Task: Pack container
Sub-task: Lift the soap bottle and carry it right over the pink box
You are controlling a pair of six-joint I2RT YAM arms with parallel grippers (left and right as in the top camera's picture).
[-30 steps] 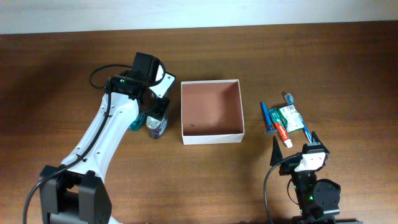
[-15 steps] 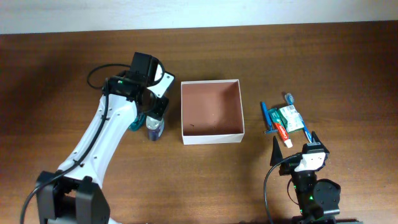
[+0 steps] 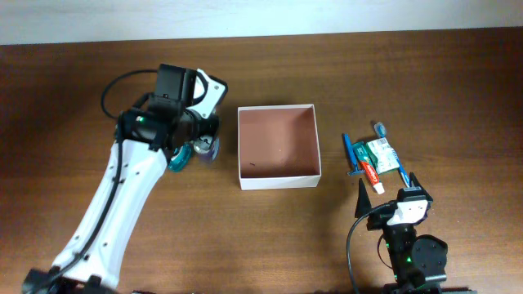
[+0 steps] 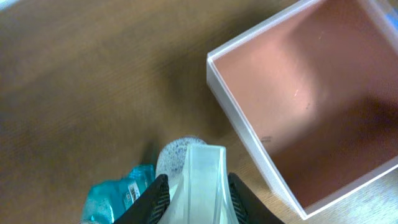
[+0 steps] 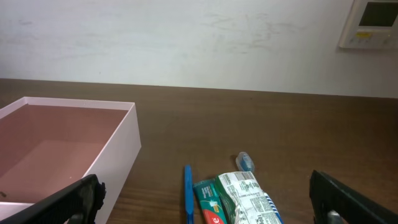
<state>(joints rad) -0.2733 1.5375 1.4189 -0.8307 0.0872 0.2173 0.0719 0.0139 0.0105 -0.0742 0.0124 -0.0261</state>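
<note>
The left arm (image 3: 122, 192) now looks larger from overhead and stretches further out. Its wrist sits closer to the table's far-left than a second ago, and the base joints that showed at the bottom edge have almost left the overhead view. The left gripper (image 4: 198, 202), clamped on the small clear bottle (image 3: 207, 148), has carried it off its earlier spot on the wood. The bottle has shifted toward the far side, from near the container (image 3: 277, 181)'s near-left corner to level with the middle of its left wall.
</note>
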